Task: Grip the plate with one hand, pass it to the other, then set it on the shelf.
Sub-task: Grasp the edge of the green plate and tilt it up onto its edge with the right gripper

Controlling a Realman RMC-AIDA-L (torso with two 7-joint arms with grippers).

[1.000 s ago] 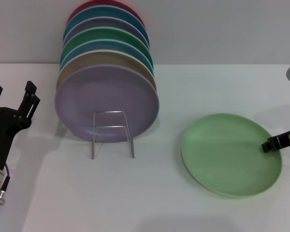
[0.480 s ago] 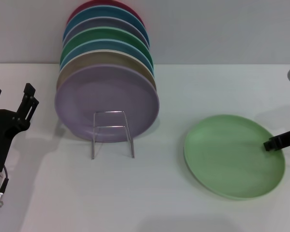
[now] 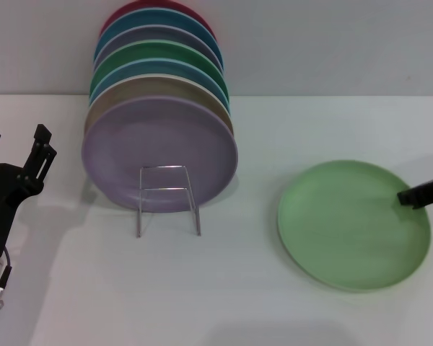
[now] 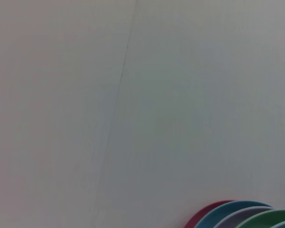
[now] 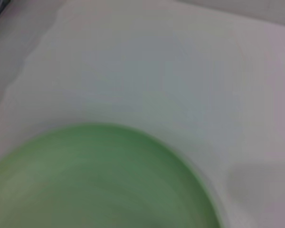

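Observation:
The light green plate [image 3: 350, 225] is at the right of the white table, its right edge raised a little off the surface. My right gripper [image 3: 407, 198] reaches in from the right edge of the head view and is shut on the plate's right rim; one dark finger lies on top. The right wrist view shows the plate [image 5: 95, 183] from close up. The wire shelf [image 3: 167, 200] stands at centre left, its small front loop bare. My left gripper [image 3: 16, 144] is open at the far left, fingers pointing up, holding nothing.
Several coloured plates [image 3: 160, 137] stand upright in the shelf, a lilac one in front; their top edges [image 4: 242, 217] show in the left wrist view under a bare wall. White table [image 3: 231, 288] lies between the shelf and the green plate.
The green plate has shifted right and slightly up with the right gripper, its right side lifting. The left arm has hardly moved.

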